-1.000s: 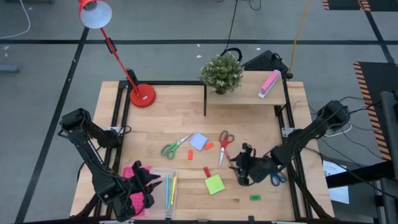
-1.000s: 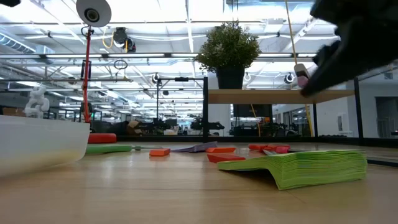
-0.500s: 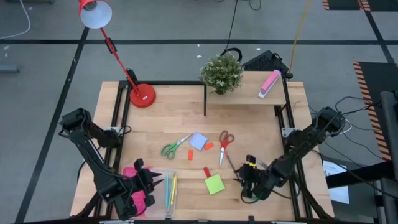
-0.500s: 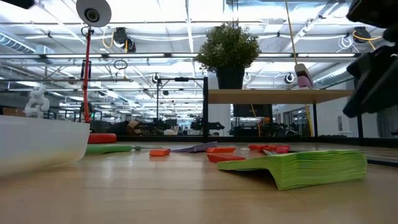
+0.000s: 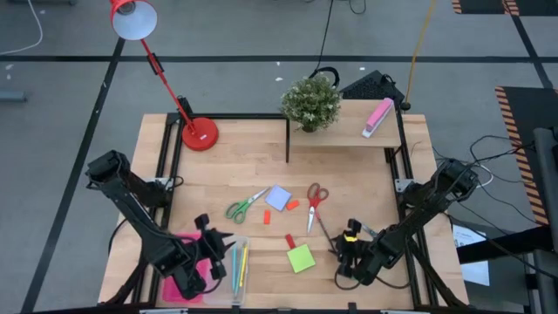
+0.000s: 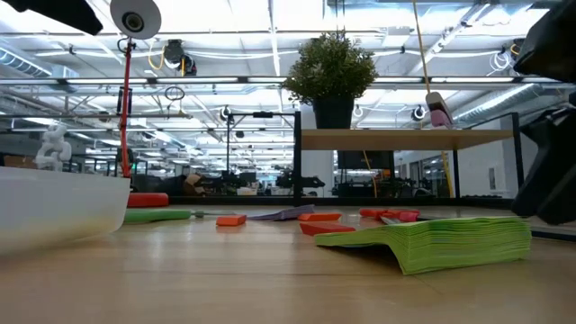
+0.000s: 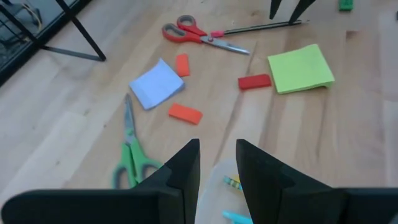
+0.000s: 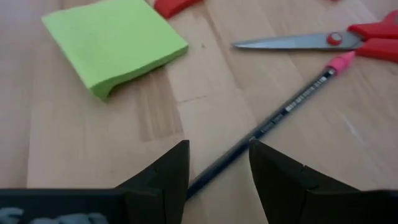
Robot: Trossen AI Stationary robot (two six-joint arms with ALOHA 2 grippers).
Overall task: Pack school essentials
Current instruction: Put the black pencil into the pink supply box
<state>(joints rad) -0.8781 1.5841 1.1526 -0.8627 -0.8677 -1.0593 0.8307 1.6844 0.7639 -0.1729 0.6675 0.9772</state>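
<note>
My right gripper (image 5: 346, 253) (image 8: 217, 146) is low over the table near the front edge and open. Its fingers stand on either side of the tip end of a dark pencil (image 8: 280, 115) with a pink eraser. A green note pad (image 5: 302, 258) (image 8: 115, 40) lies flat just left of it. My left gripper (image 5: 215, 253) (image 7: 217, 146) hangs open over a clear container (image 5: 232, 272) that holds several pens. Green scissors (image 5: 244, 206), red scissors (image 5: 314, 202), a pale-blue pad (image 5: 278, 197) and small red and orange blocks (image 5: 289, 241) lie mid-table.
A pink tray (image 5: 174, 286) lies under my left arm at the front left. A red desk lamp (image 5: 200, 133) stands at the back left. A raised shelf (image 5: 349, 131) at the back carries a potted plant (image 5: 310, 103) and a pink-and-white block (image 5: 377, 117).
My right gripper has gone down and toward the table's near edge, ending low beside the green note pad with its fingers astride the pencil. My left gripper has shifted a little toward the table's back, over the clear container.
</note>
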